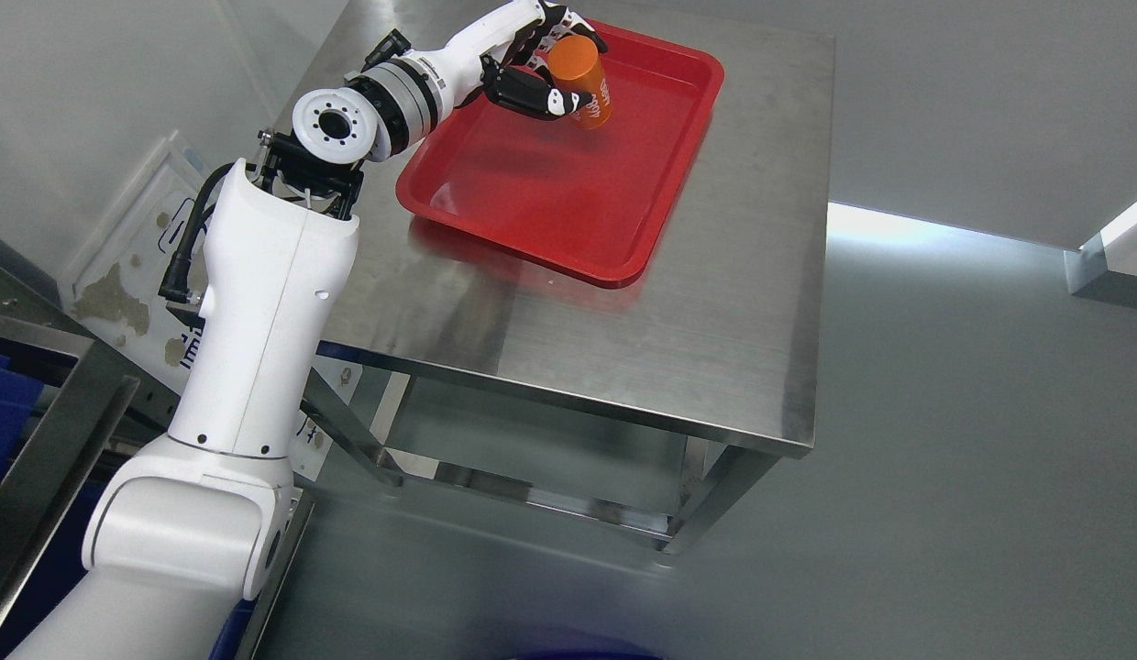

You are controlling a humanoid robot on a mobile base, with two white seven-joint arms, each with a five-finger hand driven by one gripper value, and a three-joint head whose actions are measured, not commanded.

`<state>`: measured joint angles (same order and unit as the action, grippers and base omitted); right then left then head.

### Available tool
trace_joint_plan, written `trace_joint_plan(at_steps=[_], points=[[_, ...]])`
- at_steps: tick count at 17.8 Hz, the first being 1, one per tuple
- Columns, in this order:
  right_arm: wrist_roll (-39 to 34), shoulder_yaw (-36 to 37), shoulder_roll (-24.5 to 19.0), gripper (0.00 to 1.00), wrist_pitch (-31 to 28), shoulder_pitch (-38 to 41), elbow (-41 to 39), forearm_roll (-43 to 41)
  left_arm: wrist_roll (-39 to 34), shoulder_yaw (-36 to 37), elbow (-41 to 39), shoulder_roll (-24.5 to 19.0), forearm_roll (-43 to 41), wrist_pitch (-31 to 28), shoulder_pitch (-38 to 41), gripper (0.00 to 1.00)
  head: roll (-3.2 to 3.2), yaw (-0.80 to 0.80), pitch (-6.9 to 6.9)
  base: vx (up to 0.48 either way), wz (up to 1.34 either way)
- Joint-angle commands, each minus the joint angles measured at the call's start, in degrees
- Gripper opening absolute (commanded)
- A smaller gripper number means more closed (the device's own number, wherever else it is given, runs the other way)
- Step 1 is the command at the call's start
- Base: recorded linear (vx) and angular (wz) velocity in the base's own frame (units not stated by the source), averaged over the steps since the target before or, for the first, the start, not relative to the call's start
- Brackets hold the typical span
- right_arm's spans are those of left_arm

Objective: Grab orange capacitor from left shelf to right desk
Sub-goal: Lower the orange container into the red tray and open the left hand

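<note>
Hovering over tray [623, 266], left hand [541, 64] gripped capacitor [582, 82], tilted; best lowered upright onto tray floor on desk [715, 348] before fingers loosened.

Red tray [614, 266] bare inside except far end, where left hand [543, 69] grips orange capacitor [582, 81]. Steel surface [715, 348] bare near and right of tray. Left arm [257, 312] blocks left approach; shelf frame [46, 440] at near left.
</note>
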<state>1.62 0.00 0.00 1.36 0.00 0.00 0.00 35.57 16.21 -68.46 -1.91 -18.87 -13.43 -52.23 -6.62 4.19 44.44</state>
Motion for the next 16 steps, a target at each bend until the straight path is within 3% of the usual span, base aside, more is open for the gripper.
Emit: trace_joint_plan(at_steps=[1, 7, 10, 12, 13, 16], points=[[0.05, 0.7, 1.0, 1.0, 0.04, 1.14, -1.0, 0.26, 0.11, -0.39, 8.08, -0.73, -3.01, 0.68, -0.94, 0.18, 0.0, 0.0, 0.0, 0.0, 0.0], [0.05, 0.7, 1.0, 1.0, 0.04, 1.14, -1.0, 0.26, 0.11, 0.31, 8.25, -1.44, -3.28, 0.86, -0.16, 0.32, 0.0, 0.0, 0.0, 0.0, 0.0], [0.05, 0.7, 1.0, 1.0, 0.04, 1.14, -1.0, 0.26, 0.11, 0.22, 8.34, -1.0, -3.28, 0.59, -0.41, 0.48, 0.0, 0.0, 0.0, 0.0, 0.0], [0.05, 0.7, 1.0, 1.0, 0.04, 1.14, -1.0, 0.26, 0.2, -0.13, 8.25, 0.23, -3.19, 0.33, -1.03, 0.75, 0.0, 0.0, 0.0, 0.0, 0.0], [0.05, 0.7, 1.0, 1.0, 0.04, 1.14, -1.0, 0.26, 0.2, -0.65, 8.25, 0.91, -3.1, 0.24, -1.21, 0.81, 0.0, 0.0, 0.0, 0.0, 0.0], [0.05, 0.7, 1.0, 1.0, 0.04, 1.14, -1.0, 0.26, 0.29, -4.24, 7.64, 0.91, -2.66, 0.24, -1.73, 0.86, 0.0, 0.0, 0.0, 0.0, 0.0]])
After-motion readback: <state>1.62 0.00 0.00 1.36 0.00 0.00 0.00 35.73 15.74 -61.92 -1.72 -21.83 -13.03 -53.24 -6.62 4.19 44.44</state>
